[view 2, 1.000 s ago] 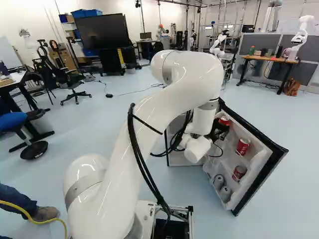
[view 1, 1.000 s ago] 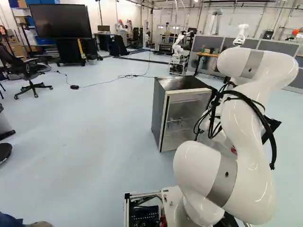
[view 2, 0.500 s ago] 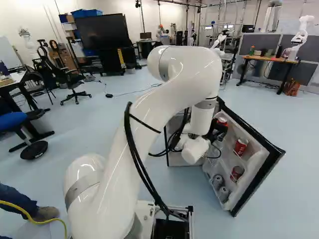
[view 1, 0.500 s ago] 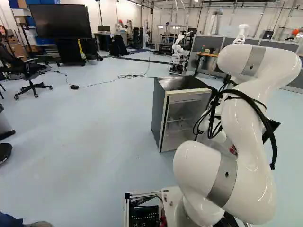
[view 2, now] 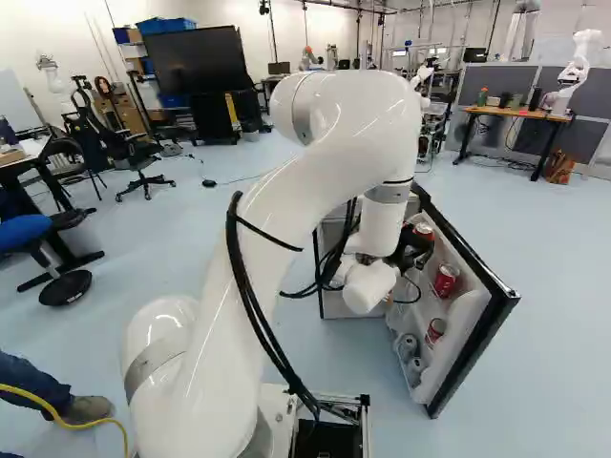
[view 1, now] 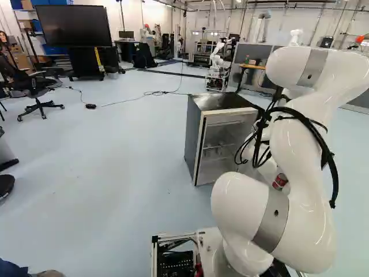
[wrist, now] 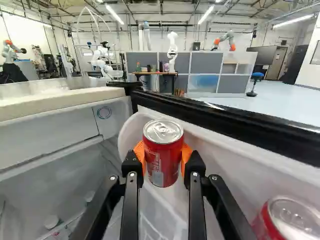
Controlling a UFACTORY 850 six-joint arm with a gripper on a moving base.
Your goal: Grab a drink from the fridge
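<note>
Fridge door (view 2: 470,320) swung outward above pale-blue floor (view 2: 563,382); grey partitions (wrist: 206,62) beyond.

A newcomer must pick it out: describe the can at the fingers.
Look for the dark-sided fridge on the floor, then its open door. Near the door's upper edge is a red can with a silver top. Unlike the neighbouring can, also red, this one is held between the orange-padded fingers.
</note>
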